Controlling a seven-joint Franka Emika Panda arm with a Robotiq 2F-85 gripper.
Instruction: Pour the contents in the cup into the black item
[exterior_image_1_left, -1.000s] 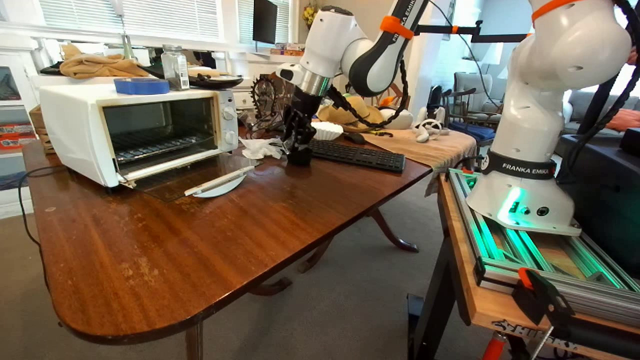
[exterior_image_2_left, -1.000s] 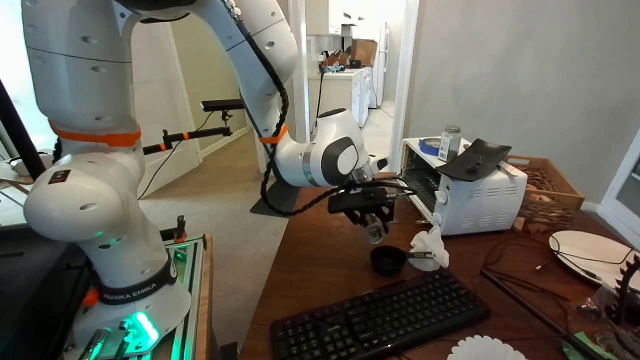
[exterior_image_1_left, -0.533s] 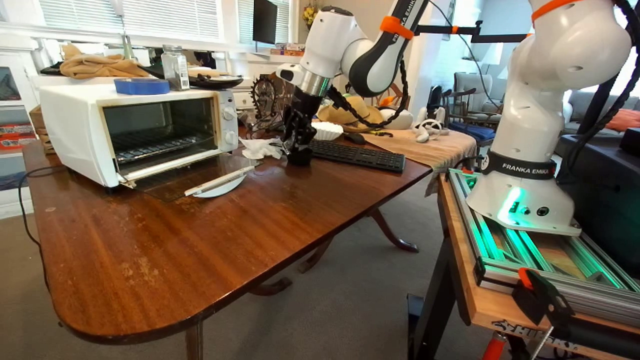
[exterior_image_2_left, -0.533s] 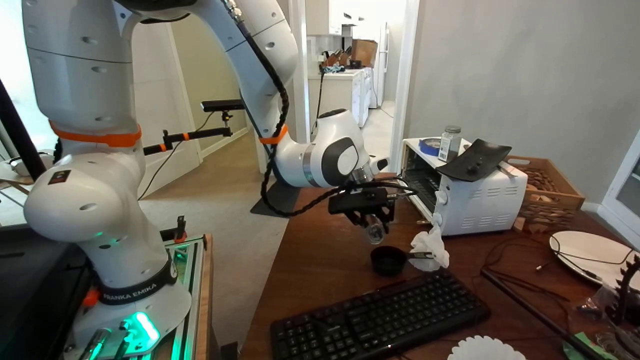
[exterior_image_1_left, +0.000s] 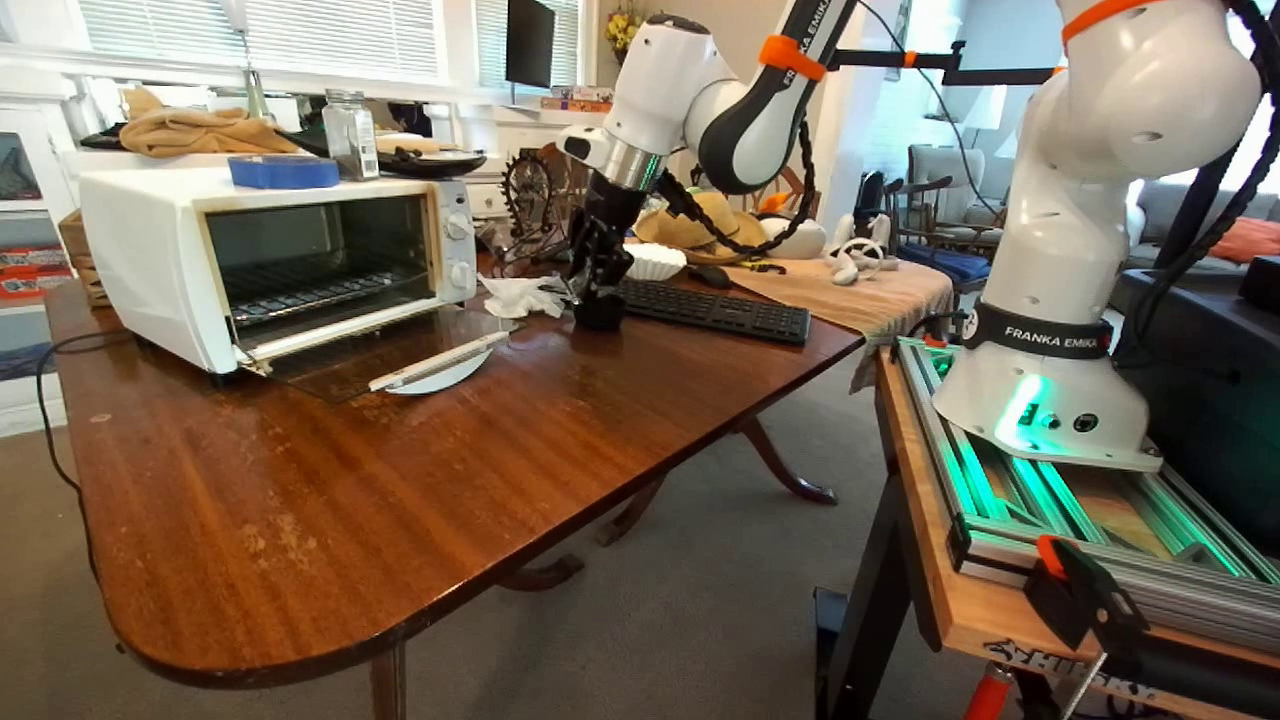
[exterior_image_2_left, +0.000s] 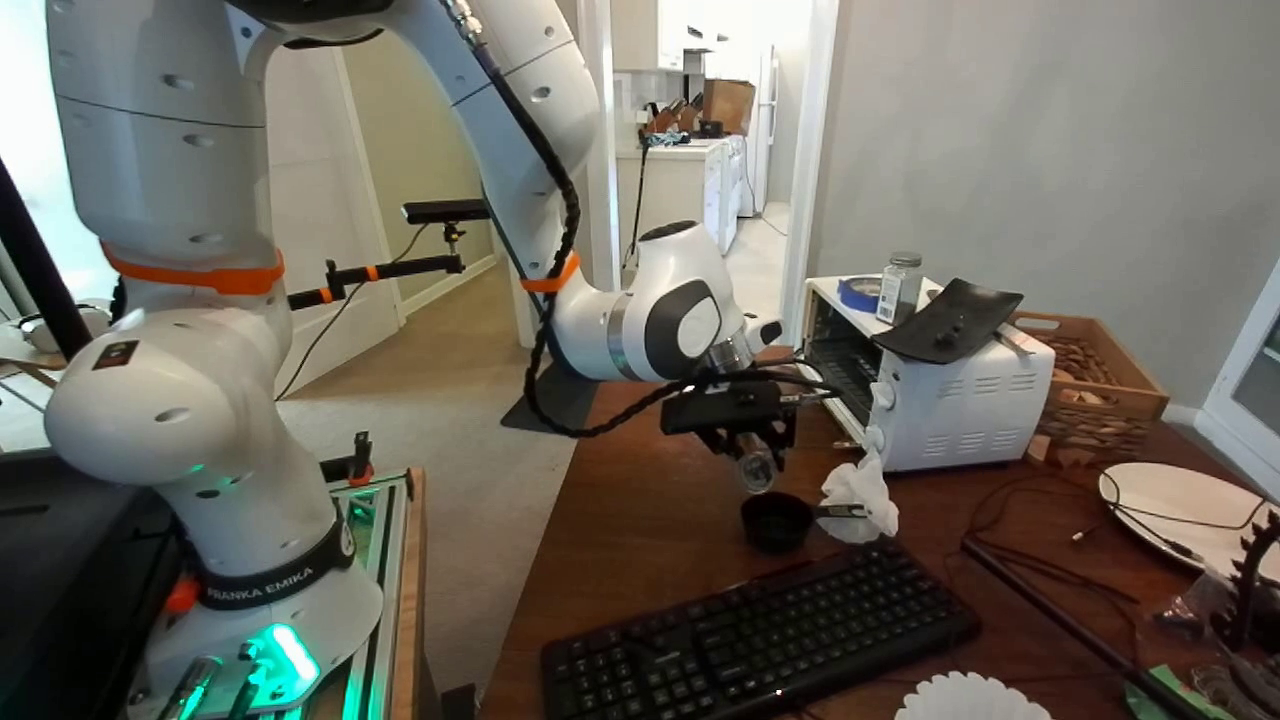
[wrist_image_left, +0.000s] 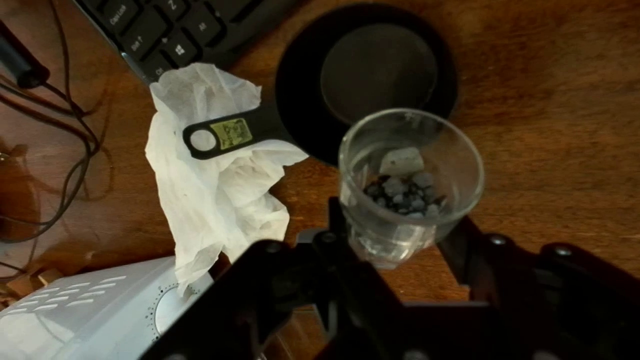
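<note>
**Clear cup (wrist_image_left: 390, 237) clasped above the black item (wrist_image_left: 377, 70)**

I have the end effector (wrist_image_left: 400, 227) gripping the cup, its fingers (wrist_image_left: 465, 250) pressed against opposite sides of the clear wall. My wrist view looks in through the mouth: the contents (wrist_image_left: 400, 195) are inside the cup, a small heap of dark and greyish bits with a larger pale chunk (wrist_image_left: 401, 161) next to them.

The black item stands on the wooden counter (wrist_image_left: 550, 125), below and just ahead of the end effector; in the wrist view the cup's rim overlaps its near edge. In an exterior view I see the cup (exterior_image_2_left: 757, 472) low over it. How far the cup leans, and how much gap lies beneath it, I can't judge well from here.

In the wrist view, the black item's handle (wrist_image_left: 267, 125) points out to the end effector's left, carries a yellowish label (wrist_image_left: 232, 132) and lies across crumpled white paper (wrist_image_left: 215, 195). Ahead and to the left of the end effector in that view is the black keyboard (wrist_image_left: 185, 30). Nearer on that left side sits the white toaster oven (wrist_image_left: 90, 310), its front open in both exterior views, with a blue tape roll (exterior_image_2_left: 860, 292) and a glass jar (exterior_image_2_left: 900, 290) on top.
</note>
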